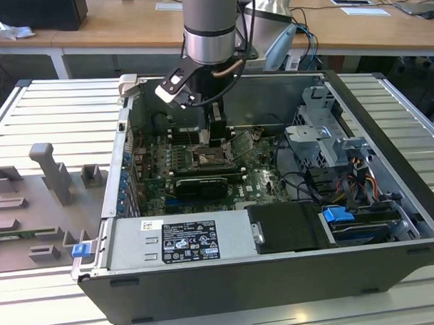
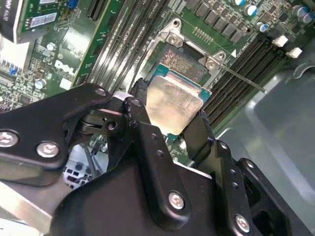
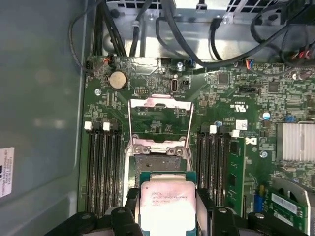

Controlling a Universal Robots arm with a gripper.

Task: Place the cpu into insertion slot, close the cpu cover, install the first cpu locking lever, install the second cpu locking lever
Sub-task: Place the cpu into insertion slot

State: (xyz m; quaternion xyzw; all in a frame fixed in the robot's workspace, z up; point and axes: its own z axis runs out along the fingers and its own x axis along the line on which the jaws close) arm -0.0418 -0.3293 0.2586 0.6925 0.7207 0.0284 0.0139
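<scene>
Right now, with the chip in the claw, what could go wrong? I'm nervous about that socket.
1. The claw grips the cpu by two edges, and in both wrist views the cpu covers only part of the slot. Set down off-square, it could damage the contacts.
2. The open cover sits just beyond the slot. A cpu carried too far that way might knock it.

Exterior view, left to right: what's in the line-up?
Grey fixture blocks → case's left wall → gripper, gripping the cpu at the insertion slot → metal drive cage → case's right wall.
</scene>
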